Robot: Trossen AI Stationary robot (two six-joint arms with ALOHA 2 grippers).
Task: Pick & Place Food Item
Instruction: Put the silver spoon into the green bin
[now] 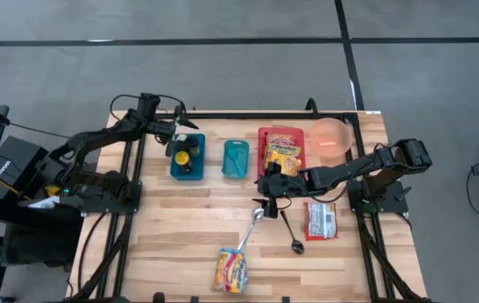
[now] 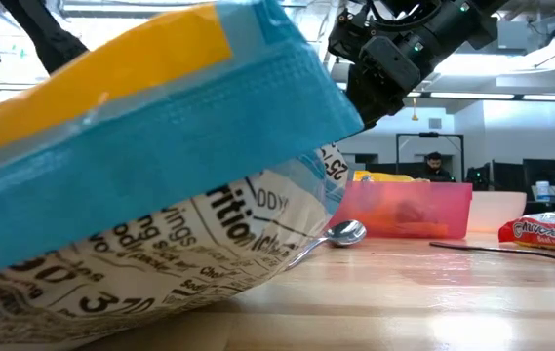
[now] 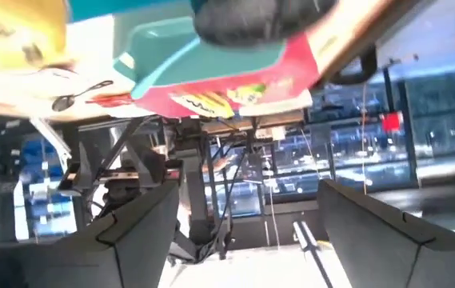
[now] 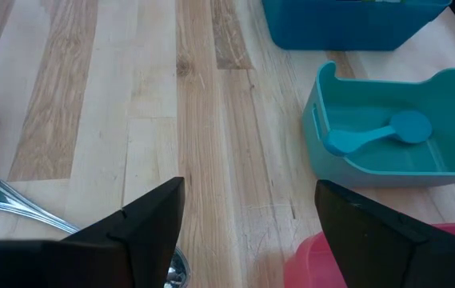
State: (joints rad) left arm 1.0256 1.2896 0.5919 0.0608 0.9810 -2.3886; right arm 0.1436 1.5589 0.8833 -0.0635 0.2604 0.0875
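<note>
The right tool (image 1: 266, 200), fingers apart and empty, hovers over the silver spoon (image 1: 251, 227); I'd centre lower before closing. The left tool (image 1: 178, 126) is open above the blue bin (image 1: 187, 160).

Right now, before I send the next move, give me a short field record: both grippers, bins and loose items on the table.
left gripper: open, above the blue bin, holding nothing visible
right gripper: open, empty, over the bare wood near the silver spoon
blue bin: holds a yellow and dark item
teal bin: teal scoop inside
red bin: snack packet inside
loose items: yellow and blue bag, red packet, dark spoon
</note>
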